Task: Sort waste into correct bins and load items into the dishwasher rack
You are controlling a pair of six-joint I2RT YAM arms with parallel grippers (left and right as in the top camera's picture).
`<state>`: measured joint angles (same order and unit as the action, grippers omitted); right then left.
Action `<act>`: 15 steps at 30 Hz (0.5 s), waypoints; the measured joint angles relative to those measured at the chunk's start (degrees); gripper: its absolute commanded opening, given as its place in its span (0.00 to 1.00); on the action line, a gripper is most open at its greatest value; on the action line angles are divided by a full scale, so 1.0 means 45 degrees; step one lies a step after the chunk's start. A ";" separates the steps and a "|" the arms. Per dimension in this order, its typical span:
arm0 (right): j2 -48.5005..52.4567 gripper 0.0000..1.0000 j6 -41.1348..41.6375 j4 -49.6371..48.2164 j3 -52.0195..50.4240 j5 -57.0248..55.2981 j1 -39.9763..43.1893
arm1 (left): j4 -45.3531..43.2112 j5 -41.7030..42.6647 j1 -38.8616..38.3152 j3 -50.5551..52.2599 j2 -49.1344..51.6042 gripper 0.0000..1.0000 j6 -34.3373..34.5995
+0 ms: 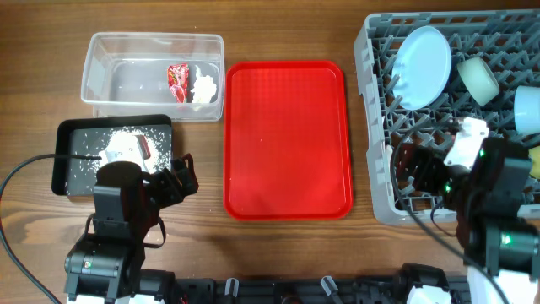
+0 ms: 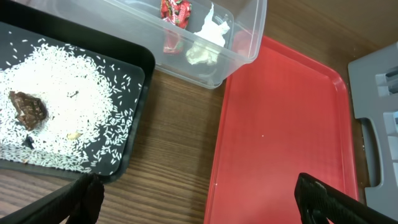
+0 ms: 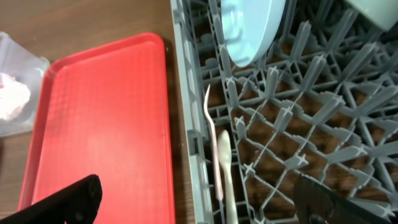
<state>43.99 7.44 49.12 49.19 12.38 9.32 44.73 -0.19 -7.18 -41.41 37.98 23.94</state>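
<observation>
The clear tub [image 1: 105,63] holds the red wrapper [image 1: 178,82] and white tissue [image 1: 205,87]; both also show in the left wrist view [image 2: 176,10] [image 2: 211,31]. The black tray [image 1: 63,135] holds whitish scraps [image 2: 68,106] with a brown lump [image 2: 28,109]. The grey rack [image 1: 377,101] holds the blue plate [image 1: 424,66], green bowl [image 1: 478,80] and blue bowl [image 1: 529,105]. The white fork [image 3: 213,143] and spoon [image 3: 226,174] lie along its left wall. My left gripper [image 2: 199,202] is open and empty between black tray and red tray. My right gripper [image 3: 199,199] is open and empty over the rack's left wall.
The flat red tray [image 1: 287,139] lies between the bins and the rack, with nothing on it. It also shows in the left wrist view [image 2: 286,124] and the right wrist view [image 3: 106,124]. A black cable [image 1: 17,181] curves along the table's left edge.
</observation>
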 measured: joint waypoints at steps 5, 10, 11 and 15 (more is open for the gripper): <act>-0.4507 1.00 0.0000 -0.4585 -0.4483 -0.0097 -0.1438 | -0.0010 0.0000 0.0000 0.0005 0.0000 1.00 0.0000; -0.8398 1.00 -0.0005 -0.7665 -0.7572 -0.0107 -0.1647 | 0.0010 -0.0005 0.0000 0.0019 0.0000 1.00 0.0000; -0.9034 1.00 0.0000 -0.8388 -0.8068 -0.0151 -0.1647 | 0.0000 -0.0005 0.0000 0.0019 0.0000 1.00 0.0000; -0.9564 1.00 0.0000 -1.2235 -0.9777 -0.0525 -0.1647 | -0.0010 0.0000 0.0000 0.0024 0.0000 1.00 0.0005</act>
<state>0.95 7.44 -5.93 5.19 10.02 1.91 44.69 -0.19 -7.18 -41.30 37.98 23.97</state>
